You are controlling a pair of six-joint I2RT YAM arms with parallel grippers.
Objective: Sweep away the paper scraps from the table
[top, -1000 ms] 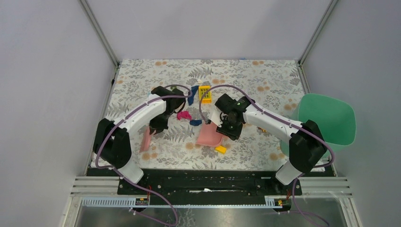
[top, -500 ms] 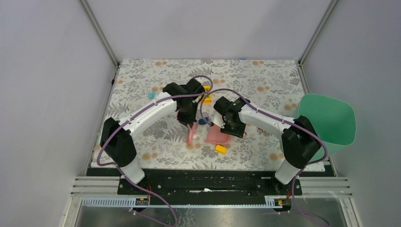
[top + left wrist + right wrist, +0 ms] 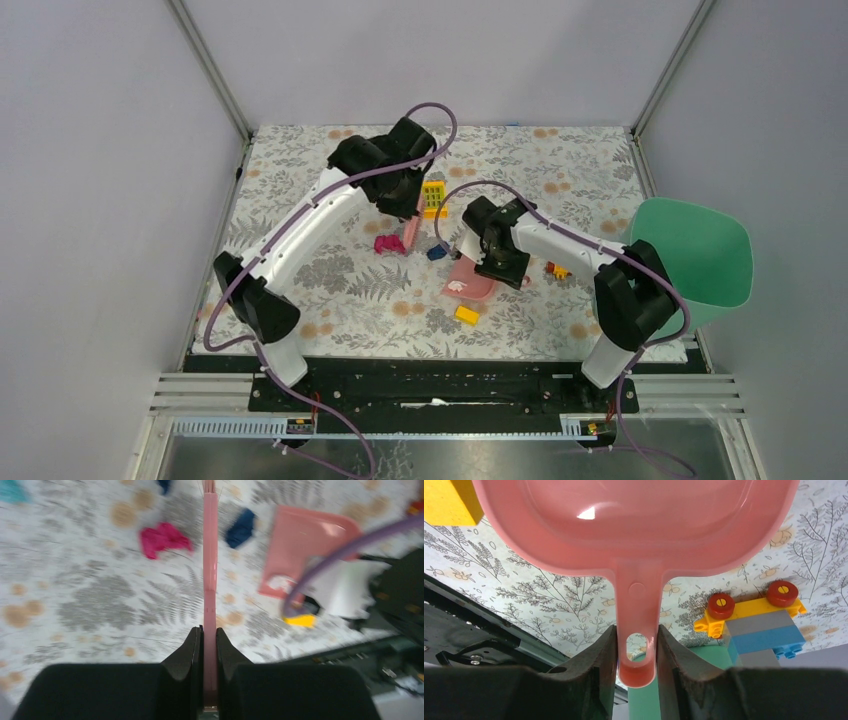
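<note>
My left gripper [image 3: 403, 208] is shut on the pink comb-like brush [image 3: 410, 233], held edge-on at the table's middle; the wrist view shows the grip [image 3: 209, 632] on the brush [image 3: 210, 570]. A magenta paper scrap [image 3: 388, 244] [image 3: 164, 538] lies just left of the brush and a dark blue scrap [image 3: 436, 252] [image 3: 241, 527] just right. My right gripper [image 3: 497, 268] [image 3: 637, 635] is shut on the handle of the pink dustpan [image 3: 470, 284] [image 3: 634, 520]. A white scrap [image 3: 456, 286] lies in the pan.
The table [image 3: 300, 290] has a fern print. A yellow block [image 3: 466, 315] lies near the pan, a yellow-green block [image 3: 433, 197] behind the brush, and a wheeled block toy [image 3: 556, 270] [image 3: 754, 620] to the right. A green tray [image 3: 700, 255] overhangs the right edge.
My left arm has swung the brush from the near left up to the table's middle behind the scraps. The dustpan has shifted right and now holds a white scrap; the dark blue scrap moved right.
</note>
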